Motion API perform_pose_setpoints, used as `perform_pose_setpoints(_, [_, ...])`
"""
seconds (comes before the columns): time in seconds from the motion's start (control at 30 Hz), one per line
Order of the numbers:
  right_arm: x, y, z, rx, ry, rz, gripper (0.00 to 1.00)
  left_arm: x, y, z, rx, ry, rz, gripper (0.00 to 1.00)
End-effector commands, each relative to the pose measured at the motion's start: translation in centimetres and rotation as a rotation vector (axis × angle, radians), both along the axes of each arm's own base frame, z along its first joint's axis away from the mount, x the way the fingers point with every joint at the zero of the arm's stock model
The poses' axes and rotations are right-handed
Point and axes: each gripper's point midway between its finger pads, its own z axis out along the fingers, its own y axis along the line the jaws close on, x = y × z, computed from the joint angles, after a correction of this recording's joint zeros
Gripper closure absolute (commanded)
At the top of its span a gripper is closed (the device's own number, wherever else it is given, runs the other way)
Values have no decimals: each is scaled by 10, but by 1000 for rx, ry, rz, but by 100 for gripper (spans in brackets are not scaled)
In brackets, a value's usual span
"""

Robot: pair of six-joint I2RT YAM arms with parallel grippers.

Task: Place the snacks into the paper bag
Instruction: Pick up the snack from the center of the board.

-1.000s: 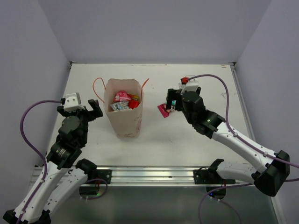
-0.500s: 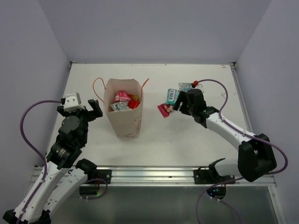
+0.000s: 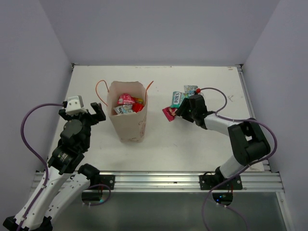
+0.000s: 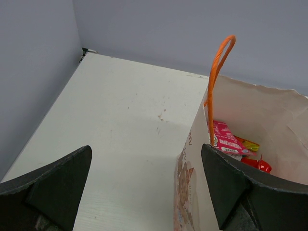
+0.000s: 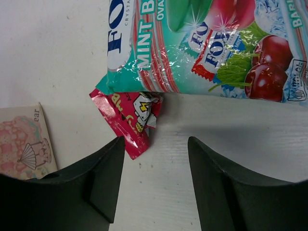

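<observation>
Teal-white packet [image 5: 202,48], magenta packet [image 5: 127,127], cream bag [image 3: 129,126] with orange handles [image 4: 211,115].

The paper bag [image 3: 129,122], snacks [image 3: 126,100] inside, stands left of the counter's [image 3: 159,144] centre; to its right, the mint packet [image 3: 176,99] overlaps a smaller packet [image 3: 167,114].

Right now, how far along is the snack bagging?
Done: several packets lie inside the paper bag. In hand: nothing gripped; the right pincer sits open and low beside the magenta packet, the left pincer open by the bag. Left: the magenta packet, the FOX'S packet overlapping it, and a light blue packet beyond, all on the table.
</observation>
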Motion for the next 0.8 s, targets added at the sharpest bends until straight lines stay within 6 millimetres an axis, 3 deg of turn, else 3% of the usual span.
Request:
perform_pose_setpoints(0.0, [17,8,4,67,-59,-25,42,3,-2,5,-21,-32,-2,0])
perform_pose_setpoints(0.4, [31,10,-40,55,-10,-54,44,4,-3,5,-20,-32,-4,0])
perform_pose_setpoints(0.63, [22,5,-55,51,-1,-57,65,3,-3,6,-21,-35,-7,0])
perform_pose_setpoints(0.77, [8,-2,-59,21,10,-35,83,3,-3,5,-21,-33,-7,0])
